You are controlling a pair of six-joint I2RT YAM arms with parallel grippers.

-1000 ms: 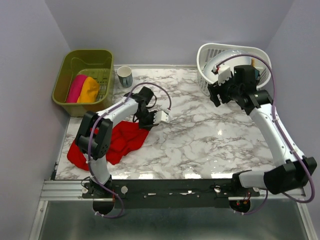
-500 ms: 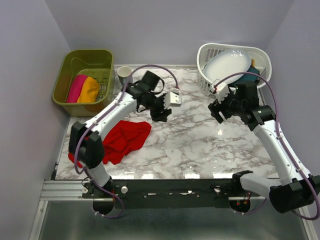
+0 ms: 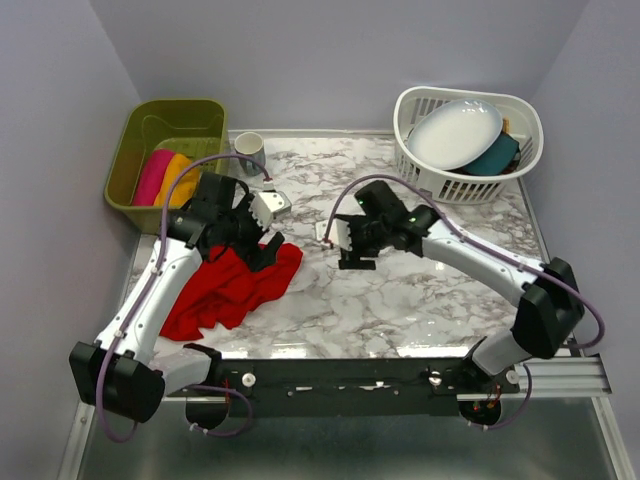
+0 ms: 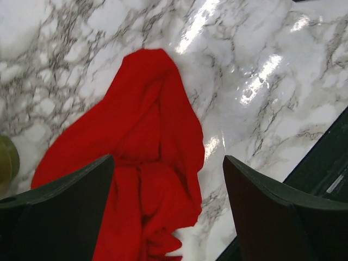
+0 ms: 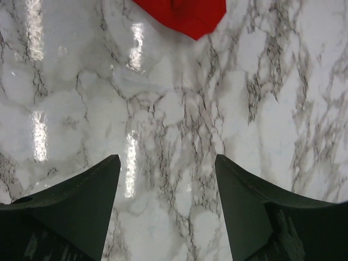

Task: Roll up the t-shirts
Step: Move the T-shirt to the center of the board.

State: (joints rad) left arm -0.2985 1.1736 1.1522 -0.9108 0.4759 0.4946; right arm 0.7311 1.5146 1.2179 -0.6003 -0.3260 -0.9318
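A bright red t-shirt (image 3: 225, 292) lies crumpled on the left part of the marble table (image 3: 420, 300). My left gripper (image 3: 260, 248) hovers over its far right edge, open, with nothing between the fingers. In the left wrist view the red t-shirt (image 4: 141, 152) spreads below the left gripper (image 4: 167, 159). My right gripper (image 3: 358, 258) hangs open over bare marble at mid-table, to the right of the shirt. The right wrist view shows a tip of the red t-shirt (image 5: 185, 13) ahead of the right gripper (image 5: 167, 157). Pink (image 3: 152, 172) and orange (image 3: 172, 175) t-shirts lie rolled in the green bin (image 3: 170, 115).
A white mug (image 3: 250, 148) stands at the back, just right of the green bin. At the back right, a white basket (image 3: 470, 185) holds a white plate (image 3: 455, 130) and a teal dish (image 3: 497, 155). Grey walls close in the table on three sides.
My left gripper has opened and swung back left, over the red t-shirt, which has shifted and bunched. My right arm has swept from the basket down and left to mid-table.
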